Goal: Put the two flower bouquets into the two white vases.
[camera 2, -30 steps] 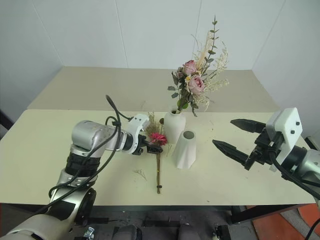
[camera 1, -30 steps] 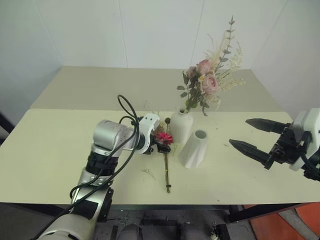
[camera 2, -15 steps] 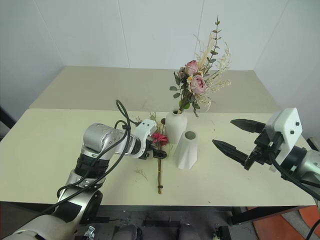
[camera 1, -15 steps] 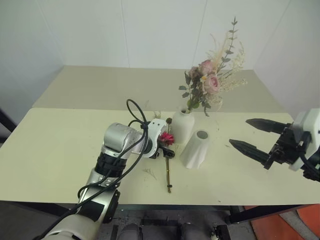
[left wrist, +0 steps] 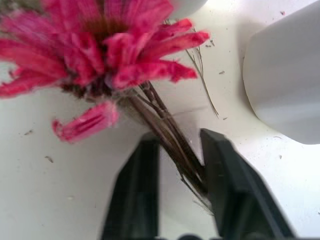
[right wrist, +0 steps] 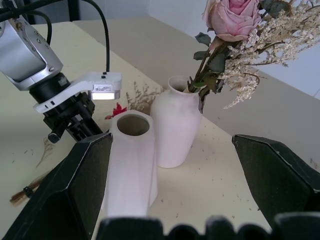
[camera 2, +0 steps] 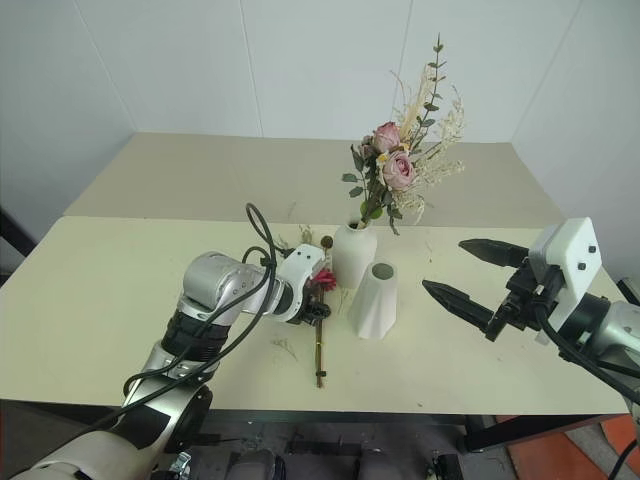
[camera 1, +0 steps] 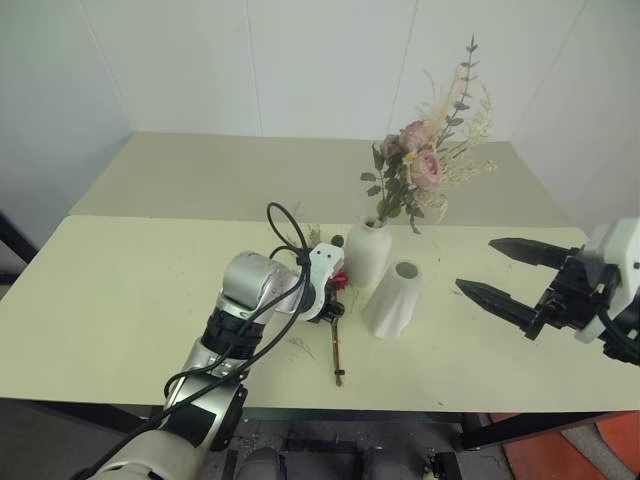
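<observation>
Nearest on the counter (camera 1: 120, 300), lying flat with stem end toward the front edge: the slim bouquet (camera 1: 336, 330), pink daisy head up by the vases. Down over its upper stems, the left gripper (left wrist: 177, 165), jaws drawn narrow around the thin bundle just below the bloom; from the left wrist view, one finger against the stems and a sliver of gap on the other side, so probably not yet a firm pinch. A sensible hold, judged from here: high on the stems, near the head, leaving the long tail free to be lowered into a mouth. Just beyond and beside, the tapered vase (camera 1: 392, 298), mouth empty, evidently meant for this bunch. Touching or nearly touching it, the bottle-shaped vase (camera 1: 367, 252), already carrying the bushy bouquet (camera 1: 425, 170) upright, so half the job done. Off to the side, well apart from both vases, the right gripper (camera 1: 505, 272), jaws spread wide and holding nothing, likely kept clear of the working arm. From the head views, no sight of the pinch itself, hidden behind the wrist housing; from the right wrist view, a plain look down into the tapered vase's hollow mouth.
</observation>
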You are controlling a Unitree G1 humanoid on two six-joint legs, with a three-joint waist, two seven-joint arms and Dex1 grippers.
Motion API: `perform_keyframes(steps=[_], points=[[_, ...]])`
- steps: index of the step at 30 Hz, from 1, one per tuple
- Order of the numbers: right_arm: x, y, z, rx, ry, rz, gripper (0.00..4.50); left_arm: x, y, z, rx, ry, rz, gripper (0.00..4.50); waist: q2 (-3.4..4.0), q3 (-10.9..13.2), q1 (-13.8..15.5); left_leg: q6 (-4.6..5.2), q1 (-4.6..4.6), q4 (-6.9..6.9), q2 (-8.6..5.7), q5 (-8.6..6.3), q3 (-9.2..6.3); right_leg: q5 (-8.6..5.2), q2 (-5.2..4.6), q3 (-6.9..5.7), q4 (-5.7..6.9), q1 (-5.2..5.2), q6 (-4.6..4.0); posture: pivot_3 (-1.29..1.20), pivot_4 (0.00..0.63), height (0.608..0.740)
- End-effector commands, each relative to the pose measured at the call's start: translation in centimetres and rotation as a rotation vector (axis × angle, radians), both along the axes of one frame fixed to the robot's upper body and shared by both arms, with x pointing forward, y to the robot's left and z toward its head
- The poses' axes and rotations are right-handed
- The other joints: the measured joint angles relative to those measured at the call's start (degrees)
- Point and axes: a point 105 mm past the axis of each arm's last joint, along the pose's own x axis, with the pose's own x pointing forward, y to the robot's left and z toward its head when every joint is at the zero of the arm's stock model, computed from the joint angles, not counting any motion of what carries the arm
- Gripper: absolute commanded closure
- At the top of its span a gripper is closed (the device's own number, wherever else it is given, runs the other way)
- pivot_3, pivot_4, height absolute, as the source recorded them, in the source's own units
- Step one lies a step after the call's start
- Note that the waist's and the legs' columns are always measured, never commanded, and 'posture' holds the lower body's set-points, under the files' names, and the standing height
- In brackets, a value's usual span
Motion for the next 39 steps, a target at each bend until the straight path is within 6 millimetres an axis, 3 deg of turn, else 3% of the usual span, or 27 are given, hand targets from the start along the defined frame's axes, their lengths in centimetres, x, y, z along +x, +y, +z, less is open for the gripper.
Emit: perform_keyframes(steps=[1, 3, 8, 11, 17, 21, 23, 26, 31, 39], points=[[-0.5, 0.2, 0.9, -0.004, -0.048, 0.005, 0.00, -0.5, 0.5, -1.4, 0.018, 0.070, 0.004, 4.29, 0.00, 0.0, 0.0, 0.00, 0.00, 0.00, 0.00, 0.00, 0.00, 0.00, 0.00, 0.00, 0.00, 0.00, 0.00, 0.00, 0.150, 0.740], [-0.5, 0.2, 0.8, -0.002, -0.047, 0.003, 0.00, -0.2, 1.1, -1.2, 0.020, 0.060, 0.030, 4.49, 0.00, 0.0, 0.0, 0.00, 0.00, -0.01, 0.00, 0.00, 0.00, 0.00, 0.00, 0.00, 0.00, 0.00, 0.00, 0.00, 0.150, 0.740], [-0.5, 0.0, 0.8, -0.003, -0.045, -0.001, 0.00, 1.2, 4.0, 0.3, 0.011, -0.030, 0.162, 4.49, 0.00, 0.0, -0.3, 0.00, 0.00, -0.02, 0.01, 0.00, 0.00, 0.00, 0.01, 0.01, 0.00, -0.02, -0.01, 0.00, 0.150, 0.740], [-0.5, 0.0, 0.8, -0.003, -0.044, -0.002, 0.00, 2.1, 7.2, 1.1, 0.016, -0.077, 0.282, 4.49, 0.01, 0.0, -1.0, 0.00, 0.03, -0.02, 0.02, 0.00, 0.00, 0.00, 0.02, 0.02, 0.04, -0.03, -0.02, 0.00, 0.150, 0.740], [-0.1, 0.0, 0.8, -0.004, -0.043, 0.011, 0.00, 2.6, 10.1, 2.3, 0.020, -0.131, 0.378, 4.49, -0.01, 0.0, -1.1, 0.00, 0.04, -0.06, 0.02, 0.00, 0.00, -0.01, 0.01, 0.03, 0.03, -0.03, -0.02, 0.00, 0.150, 0.740], [0.2, 0.1, 0.9, -0.006, -0.046, 0.023, 0.00, 3.3, 11.7, 4.2, 0.010, -0.205, 0.468, 4.49, -0.01, 0.0, -1.0, 0.00, 0.01, -0.06, 0.01, 0.00, -0.02, -0.01, 0.01, 0.00, 0.02, -0.04, -0.02, 0.00, 0.150, 0.740], [0.3, 0.1, 0.9, -0.006, -0.044, 0.027, 0.00, 4.1, 12.4, 6.8, -0.087, -0.337, 0.496, 4.49, -0.02, 0.0, -1.1, 0.00, -0.02, -0.06, 0.01, 0.00, -0.02, -0.01, 0.01, 0.00, 0.02, -0.08, -0.02, 0.00, 0.150, 0.740], [0.3, 0.1, 0.9, -0.006, -0.041, 0.030, 0.00, 4.4, 12.9, 10.2, -0.210, -0.497, 0.468, 4.49, -0.03, 0.0, -1.1, -0.01, -0.06, -0.06, 0.02, 0.00, -0.02, 0.00, 0.01, 0.00, 0.02, -0.11, -0.03, 0.00, 0.150, 0.740], [0.4, 0.0, 0.7, -0.006, -0.029, 0.030, 0.00, 2.6, 11.8, 15.6, -0.420, -0.778, 0.239, 4.49, -0.03, 0.0, -1.1, -0.01, -0.10, -0.06, 0.02, 0.00, 0.00, 0.00, 0.00, 0.01, 0.00, -0.14, -0.04, 0.00, 0.150, 0.740], [0.2, -0.6, 0.6, -0.001, -0.004, 0.026, 0.00, -1.1, 9.2, 19.4, -0.697, -0.955, -0.137, 4.49, -0.03, 0.0, -0.9, -0.01, -0.10, -0.04, 0.02, 0.00, 0.03, 0.00, 0.00, 0.00, -0.01, -0.12, -0.04, 0.00, 0.150, 0.740]])
